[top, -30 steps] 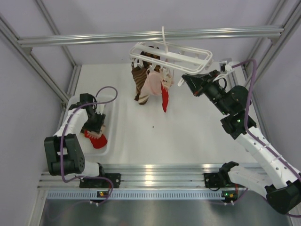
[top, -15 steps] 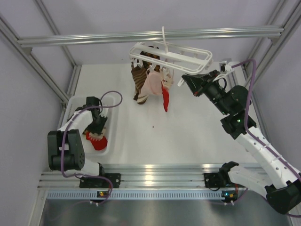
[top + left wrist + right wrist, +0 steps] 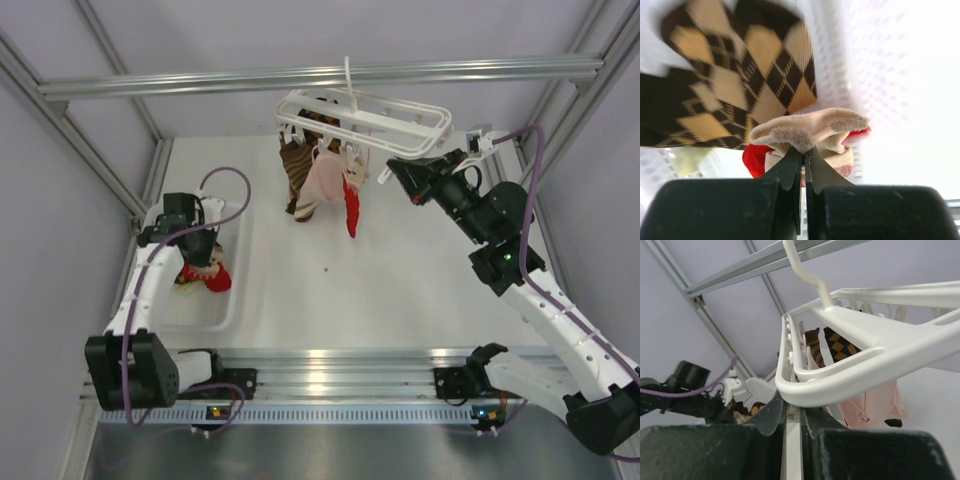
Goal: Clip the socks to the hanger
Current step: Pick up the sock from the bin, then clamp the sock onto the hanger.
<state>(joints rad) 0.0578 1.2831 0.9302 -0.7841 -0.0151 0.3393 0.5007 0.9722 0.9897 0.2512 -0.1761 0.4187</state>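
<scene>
Slippage is risked: red sock (image 3: 810,131) pinched only at cuff edge by left jaws; hanger (image 3: 880,347) rim clamped by right jaws.

a white plastic rectangular-frame hanger (image 3: 880,350) hangs at the far centre by its top hook, with small clips dangling beneath. under its left part hang a brown striped sock (image 3: 295,170), a pale pink sock (image 3: 322,185) and a bright red sock (image 3: 349,215), close together. at the left, a red sock with a cream cuff (image 3: 810,131) sits bunched beside a brown-and-yellow argyle sock (image 3: 740,75).
</scene>
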